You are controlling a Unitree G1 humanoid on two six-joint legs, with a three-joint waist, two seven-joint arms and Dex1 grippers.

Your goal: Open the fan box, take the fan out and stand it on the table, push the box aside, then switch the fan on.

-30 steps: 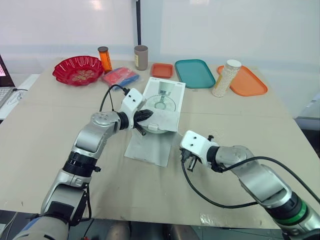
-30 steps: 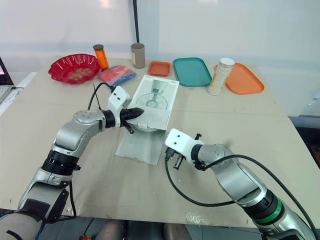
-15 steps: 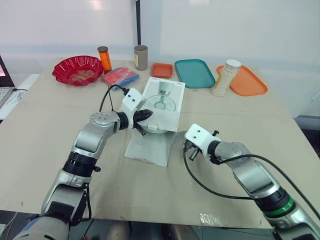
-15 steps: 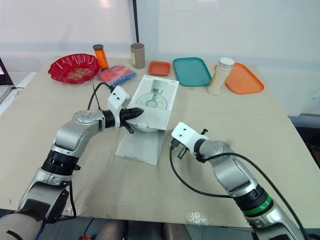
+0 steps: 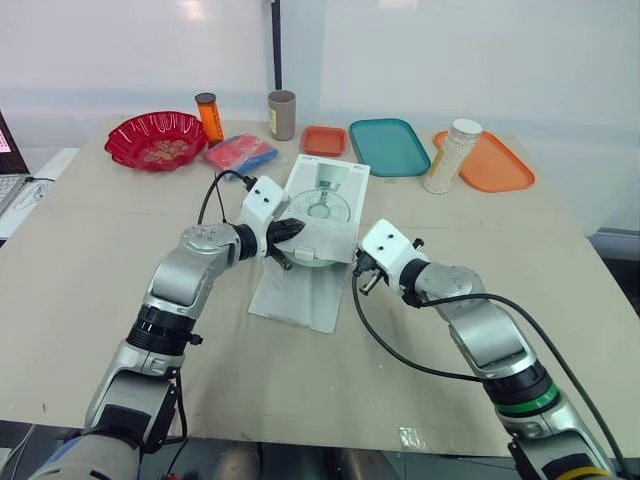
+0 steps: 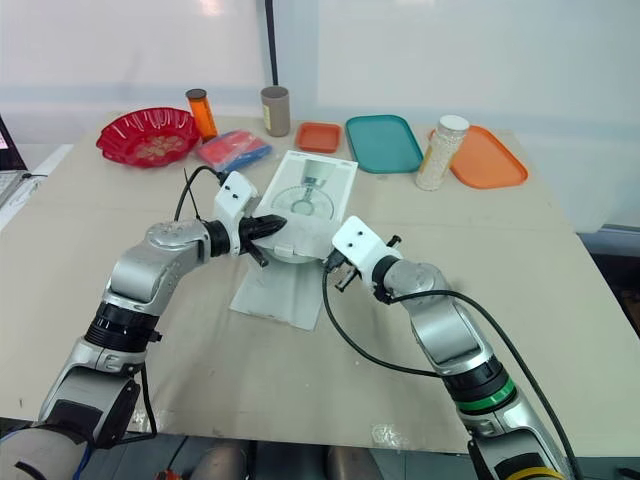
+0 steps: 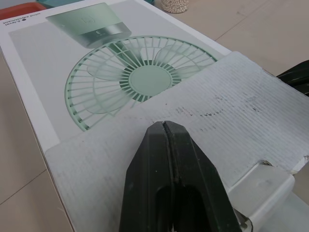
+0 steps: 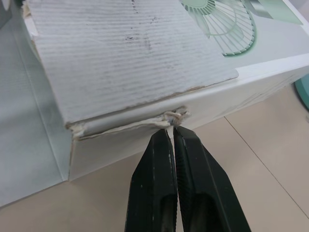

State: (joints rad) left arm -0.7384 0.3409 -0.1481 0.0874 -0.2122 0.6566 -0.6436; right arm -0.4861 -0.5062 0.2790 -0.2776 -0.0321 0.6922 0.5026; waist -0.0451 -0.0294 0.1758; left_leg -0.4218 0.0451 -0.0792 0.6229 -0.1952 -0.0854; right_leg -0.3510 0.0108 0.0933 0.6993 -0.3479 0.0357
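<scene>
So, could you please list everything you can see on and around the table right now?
table: 1, beige, under everything
fan box: 1, white with a green fan picture, table centre, one flap lying open toward the robot
bowl: 1, red, far left
bottle: 1, orange, right of the bowl
cup: 1, grey-brown, right of the bottle
packet: 1, pink and blue, between bowl and fan box
small tray: 1, orange, behind the fan box
teal tray: 1, teal, right of the small tray
large tray: 1, orange, far right
jar: 1, white lid, pale contents, at the large tray's left edge
laptop: 1, partly seen, left edge
left pincer: 1, black, shut, over the box's near end
right pincer: 1, black, shut, tips at the box's near right edge
</scene>
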